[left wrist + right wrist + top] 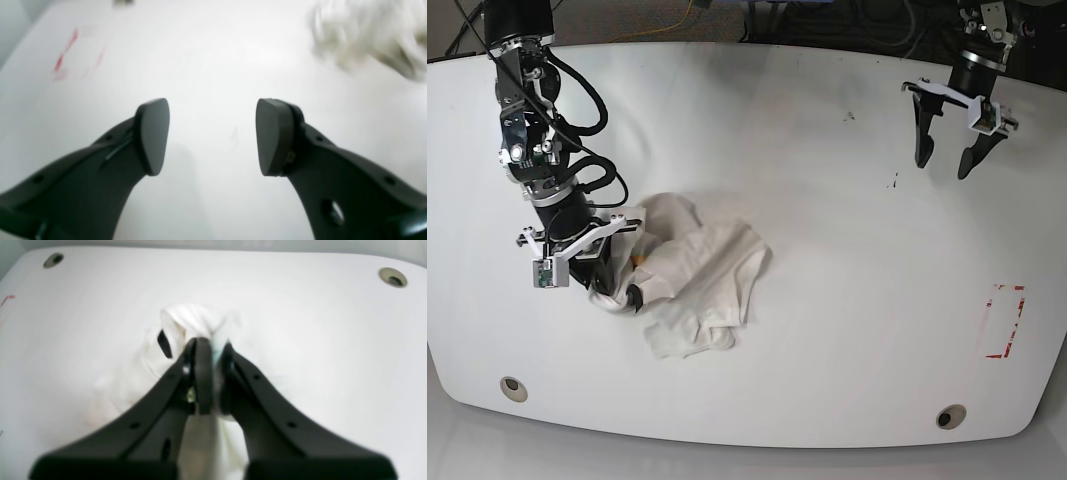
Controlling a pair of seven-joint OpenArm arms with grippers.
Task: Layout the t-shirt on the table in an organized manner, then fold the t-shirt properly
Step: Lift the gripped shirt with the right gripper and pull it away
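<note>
Pinching a bunched fold of the crumpled t-shirt [697, 285] well above the table [827, 250], the right gripper [210, 373] risked lifting several layers together, tangling it further, while the left gripper [947, 150] hovered open, well apart.

The t-shirt [370, 33] is blurred and cut off.

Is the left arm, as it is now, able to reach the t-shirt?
Probably yes: the left claw is open, and only bare table lies between it and the t-shirt, though far.
</note>
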